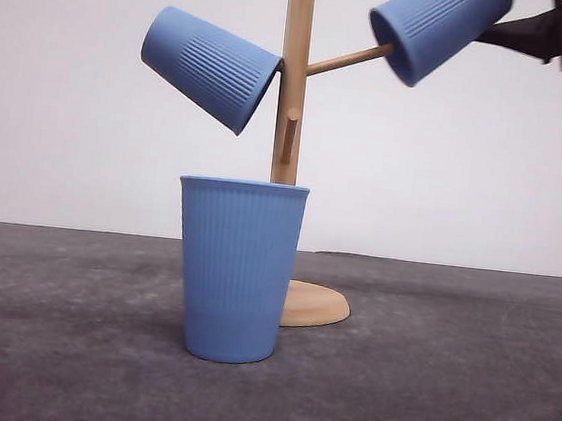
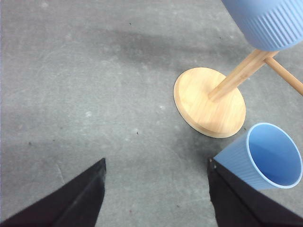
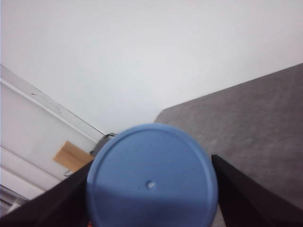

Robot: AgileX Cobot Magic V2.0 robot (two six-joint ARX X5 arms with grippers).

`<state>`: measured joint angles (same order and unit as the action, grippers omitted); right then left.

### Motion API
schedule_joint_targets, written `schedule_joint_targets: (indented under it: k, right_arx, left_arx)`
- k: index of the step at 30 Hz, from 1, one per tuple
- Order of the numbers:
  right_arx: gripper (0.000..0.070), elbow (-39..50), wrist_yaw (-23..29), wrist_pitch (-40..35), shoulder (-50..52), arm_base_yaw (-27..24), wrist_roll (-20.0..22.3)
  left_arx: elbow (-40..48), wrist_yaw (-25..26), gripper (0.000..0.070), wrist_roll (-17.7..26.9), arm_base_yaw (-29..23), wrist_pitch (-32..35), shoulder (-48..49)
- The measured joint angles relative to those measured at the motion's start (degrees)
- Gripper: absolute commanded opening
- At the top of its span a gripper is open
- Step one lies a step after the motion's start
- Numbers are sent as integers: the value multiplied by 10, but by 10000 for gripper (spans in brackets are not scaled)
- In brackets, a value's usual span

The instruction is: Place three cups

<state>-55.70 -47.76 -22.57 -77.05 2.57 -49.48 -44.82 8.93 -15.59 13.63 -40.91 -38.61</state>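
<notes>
1. Standing upright on the grey worktop (image 1: 463,391), mouth up, one light-blue ribbed cup (image 1: 237,269) is observed near the front edge, just in front of the round base (image 1: 316,305) of a wooden peg stand (image 1: 293,81); whether cup and base touch cannot be told.
2. In the left wrist view the same upright cup (image 2: 265,158) is seen beside the round base (image 2: 208,101), with its open mouth visible and nothing seen inside it.
3. A second cup (image 1: 209,66) is recorded hanging mouth-down and tilted on the stand's left side, high on the post; the peg carrying it is hidden by the cup.
4. A third cup (image 1: 438,26) is noted tilted at the upper right, its mouth set over the tip of the right-hand peg (image 1: 349,61).
5. The right gripper (image 1: 541,35) is seen at the base end of that third cup. In the right wrist view the cup's flat base (image 3: 151,177) is framed closely between the two dark fingers (image 3: 251,189), and the cup is judged to be clasped by them.
6. The left gripper (image 2: 156,194) is seen above bare worktop, its fingers (image 2: 71,198) spread wide apart, with nothing between them; the upright cup lies just beside the one finger.
</notes>
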Motion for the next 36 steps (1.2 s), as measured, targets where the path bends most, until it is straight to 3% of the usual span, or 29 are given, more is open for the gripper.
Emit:
schedule_joint_targets:
  k: [6,20,24,31,36]
  right_arx:
    - [329,0,14,-34,-46,37,-30]
    - [350,0,27,-28,-74,65,-33]
    - [455,0,28,-7,-74,68,-32]
    - [489,0,28,30,-74,68,-17]
    - [582,0,25,30,-74,68,-13]
  left_arx:
    - [0,0,389,1,0,0,0]
    - [0,0,389,2,0,5,0]
    - [0,0,389,2,0,9,0]
    - [0,0,389,2,0,9,0]
    - [0,0,389,2,0,9,0]
